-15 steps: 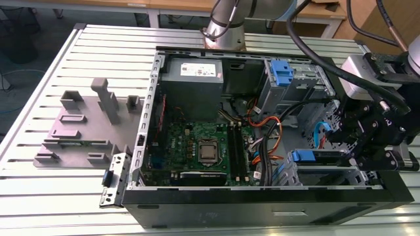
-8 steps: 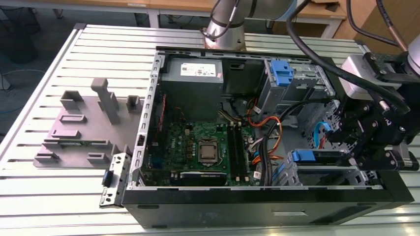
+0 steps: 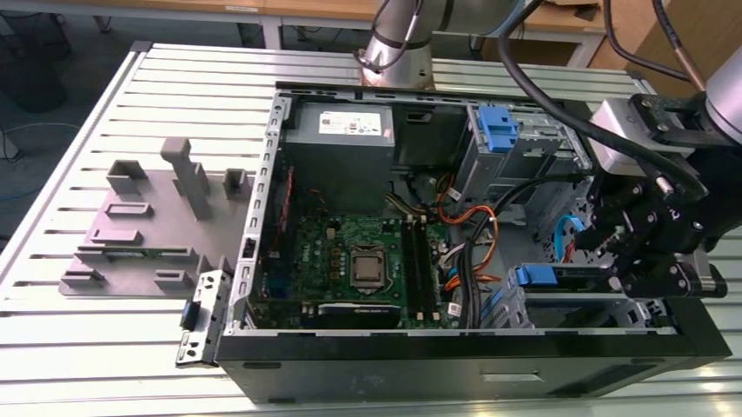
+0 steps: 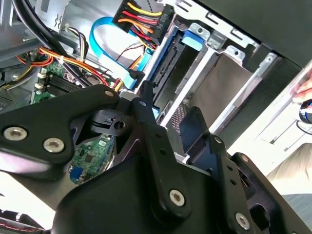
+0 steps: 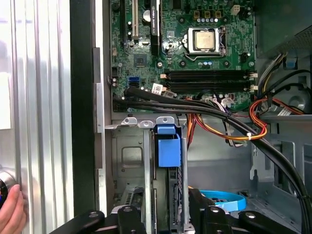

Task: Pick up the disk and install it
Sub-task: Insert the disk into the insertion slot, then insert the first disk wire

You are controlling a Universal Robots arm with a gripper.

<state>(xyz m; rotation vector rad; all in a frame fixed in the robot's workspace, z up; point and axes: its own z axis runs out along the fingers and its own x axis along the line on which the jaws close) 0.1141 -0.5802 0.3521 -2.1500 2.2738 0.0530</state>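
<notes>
Slatted metal table [image 3: 208, 69], perhaps wooden desks [image 3: 304, 12]

The disk [image 5: 168, 151] is mostly hidden inside the drive cage [image 5: 146, 161] (a hand [image 5: 10, 214] is edge-cropped).

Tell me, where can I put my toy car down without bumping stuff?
The slatted table is bare on the far side and near side of the grey holder block, at the exterior view's left. Inside the computer case it's crowded: cables, motherboard and the gripper.

Black linkages [image 4: 156, 146], silver screws [image 4: 176, 197], black cables [image 3: 536, 89].
</notes>
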